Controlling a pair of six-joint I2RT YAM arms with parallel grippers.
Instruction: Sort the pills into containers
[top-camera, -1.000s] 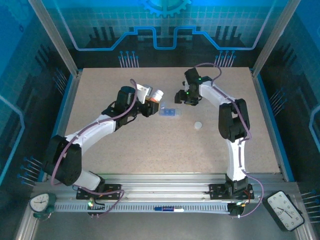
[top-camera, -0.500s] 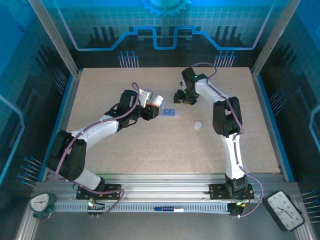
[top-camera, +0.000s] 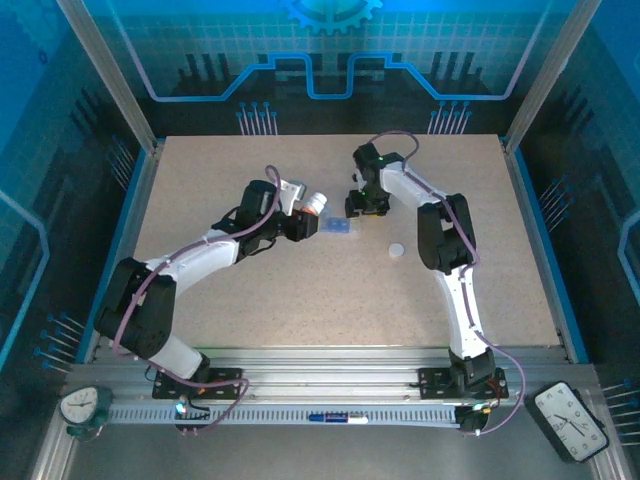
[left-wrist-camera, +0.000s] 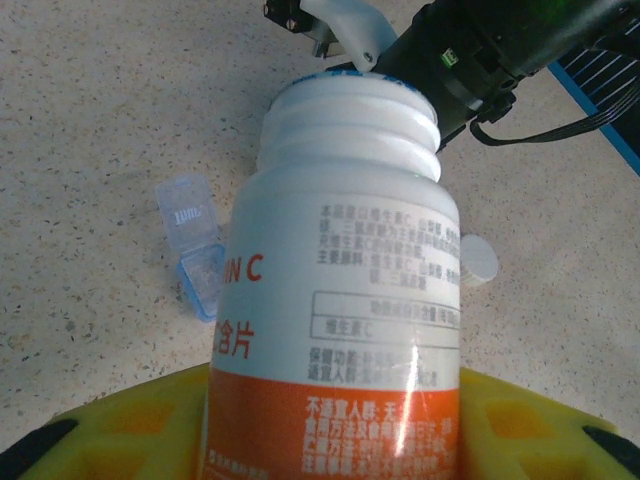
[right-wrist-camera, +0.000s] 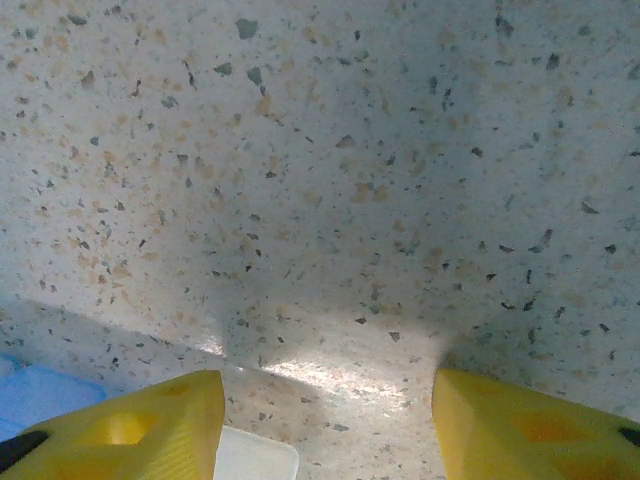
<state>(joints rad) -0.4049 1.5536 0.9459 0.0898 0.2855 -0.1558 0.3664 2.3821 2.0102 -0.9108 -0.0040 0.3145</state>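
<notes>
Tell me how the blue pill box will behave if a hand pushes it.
The pill box looks small, thin and translucent, so it is probably light and would slide on the table rather than tip. Its flat, low shape should not roll. The raised lid may flex or snap shut if bumped.

Both arms bent in toward the pill box (top-camera: 338, 227), mid-tabletop (top-camera: 300, 310).
Left pincer (top-camera: 298, 218) holds a bottle (top-camera: 312, 202), open neck tilted toward the blue box. Right pincer (top-camera: 357, 207) hangs just beside the box's far right end. White cap (top-camera: 397, 250) lies apart, to the right.
</notes>
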